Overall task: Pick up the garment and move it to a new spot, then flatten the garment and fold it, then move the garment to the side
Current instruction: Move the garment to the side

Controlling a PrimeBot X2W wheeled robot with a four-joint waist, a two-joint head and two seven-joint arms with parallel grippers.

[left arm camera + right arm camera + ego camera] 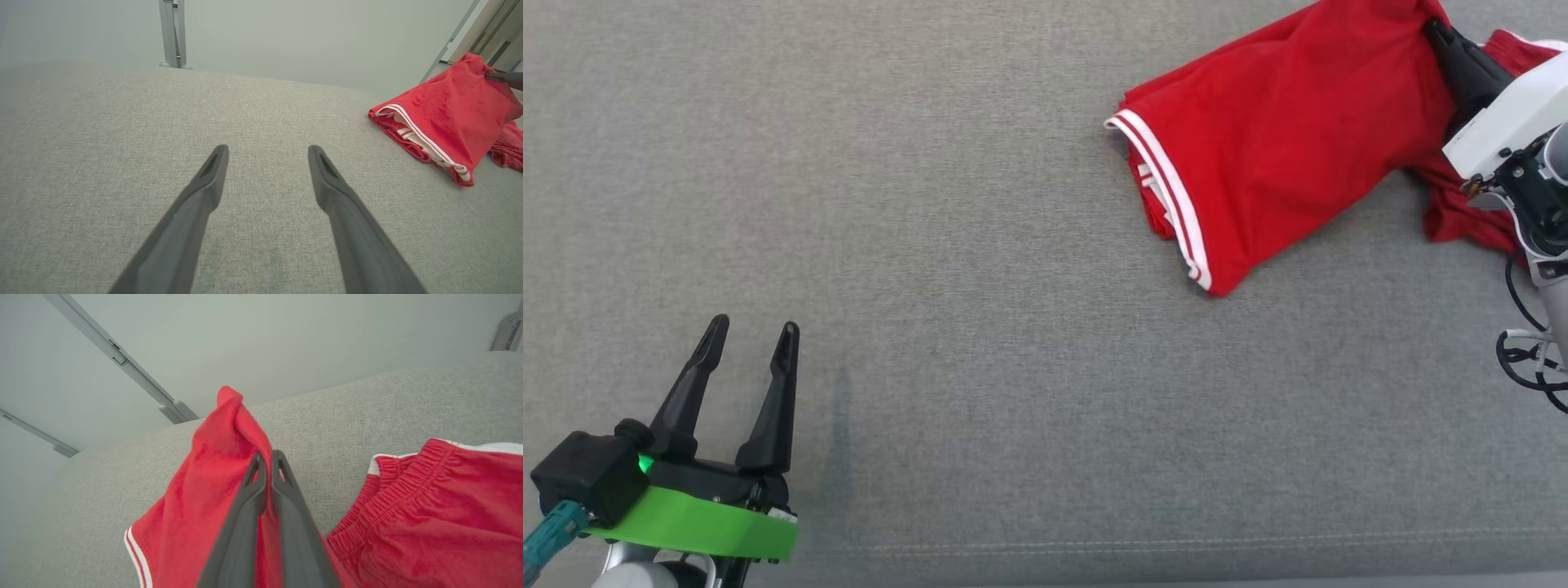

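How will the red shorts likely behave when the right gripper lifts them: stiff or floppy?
Probably floppy: the red shorts peak and drape where the right gripper pinches a fold. Likely light, since that thin pinch holds the fold up. The striped hem lies on the grey surface, so it may drag and bunch.

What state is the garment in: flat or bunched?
Bunched. The right gripper, shut on a fold of the red garment, holds it up in a peak; the rest lies crumpled.
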